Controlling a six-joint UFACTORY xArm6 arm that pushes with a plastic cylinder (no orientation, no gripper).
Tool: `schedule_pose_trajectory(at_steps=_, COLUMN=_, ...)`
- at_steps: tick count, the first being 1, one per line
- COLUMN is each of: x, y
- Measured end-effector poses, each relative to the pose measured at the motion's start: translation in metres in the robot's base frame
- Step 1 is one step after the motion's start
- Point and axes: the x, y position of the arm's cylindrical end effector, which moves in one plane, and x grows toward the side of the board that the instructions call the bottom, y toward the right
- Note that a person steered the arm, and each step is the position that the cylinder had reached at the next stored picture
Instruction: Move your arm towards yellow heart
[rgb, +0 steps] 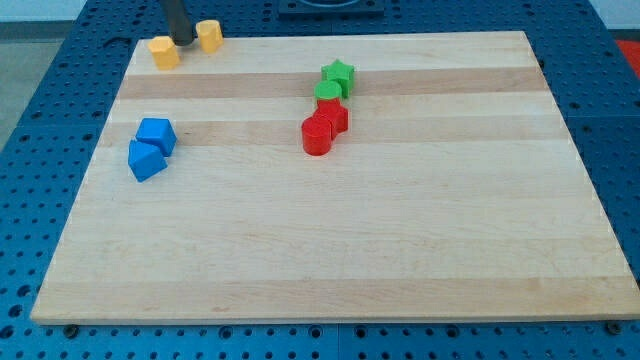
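Two yellow blocks sit at the board's top left corner, one (164, 50) on the left and one (209, 35) on the right. I can tell from their shapes that the right one is the heart. My dark rod comes down between them, and my tip (181, 43) rests on the board. It is close to both blocks, just right of the left one and left of the right one. I cannot tell whether it touches either.
Two blue blocks (156, 133) (146, 159) lie together at the left. A green star (339, 76) and a second green block (329, 93) sit above two red blocks (333, 117) (317, 136) near the middle. The wooden board (400, 250) lies on a blue perforated table.
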Motion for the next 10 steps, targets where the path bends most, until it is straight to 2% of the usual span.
schedule_pose_trajectory(at_steps=2, x=0.026, y=0.040)
schedule_pose_trajectory(at_steps=4, x=0.033, y=0.042)
schedule_pose_trajectory(at_steps=5, x=0.037, y=0.068)
schedule_pose_trajectory(at_steps=7, x=0.016, y=0.179)
schedule_pose_trajectory(at_steps=8, x=0.001, y=0.200)
schedule_pose_trajectory(at_steps=10, x=0.001, y=0.176)
